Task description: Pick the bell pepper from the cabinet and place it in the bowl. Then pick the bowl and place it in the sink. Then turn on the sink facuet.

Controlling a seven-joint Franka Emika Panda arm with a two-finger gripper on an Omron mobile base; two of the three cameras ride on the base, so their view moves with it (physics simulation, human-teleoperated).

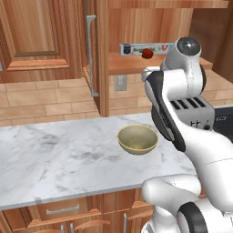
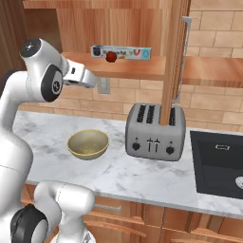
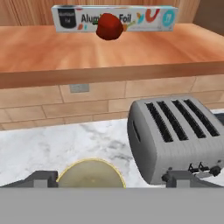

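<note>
The small red bell pepper (image 3: 109, 26) sits on the cabinet's plank shelf (image 3: 109, 59), in front of a foil box (image 3: 144, 18); it also shows as bell pepper (image 1: 147, 53) and bell pepper (image 2: 111, 56). The cabinet door (image 1: 103, 59) stands open. The beige bowl (image 1: 138, 139), bowl (image 2: 88, 144), rests empty on the counter below. My gripper (image 3: 113, 180) is open with nothing between its fingers, raised above the bowl and well short of the shelf; its hand (image 2: 88, 78) points toward the wall. The black sink (image 2: 220, 161) lies at the right. The faucet is out of view.
A silver toaster (image 2: 155, 130) stands between the bowl and the sink, close under the open door's edge (image 2: 172, 61). The door's long bar handle (image 1: 91, 54) faces left. The marble counter (image 1: 54, 159) stretches left of the bowl. A wall outlet (image 3: 78, 88) sits under the shelf.
</note>
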